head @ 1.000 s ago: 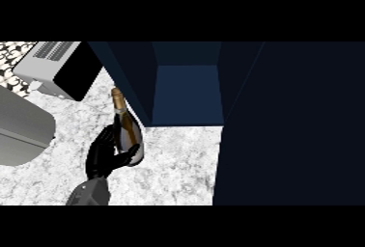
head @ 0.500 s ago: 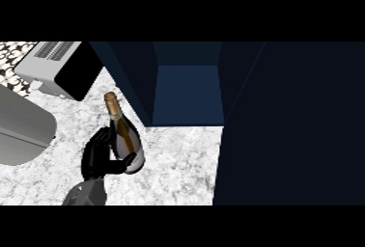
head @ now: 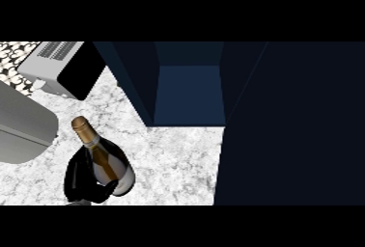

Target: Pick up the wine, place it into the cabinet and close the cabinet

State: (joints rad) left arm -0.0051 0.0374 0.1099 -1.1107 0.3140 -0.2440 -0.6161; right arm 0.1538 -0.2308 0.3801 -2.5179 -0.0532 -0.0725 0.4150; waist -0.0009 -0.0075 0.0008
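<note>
Fingers of the left hand (head: 77, 179) are curled round the wine (head: 107, 164), which is seen larger and lower than a second ago, apparently lifted off the surface (head: 178, 159). The open cabinet (head: 189, 94), to its right, is not yet reached.
</note>
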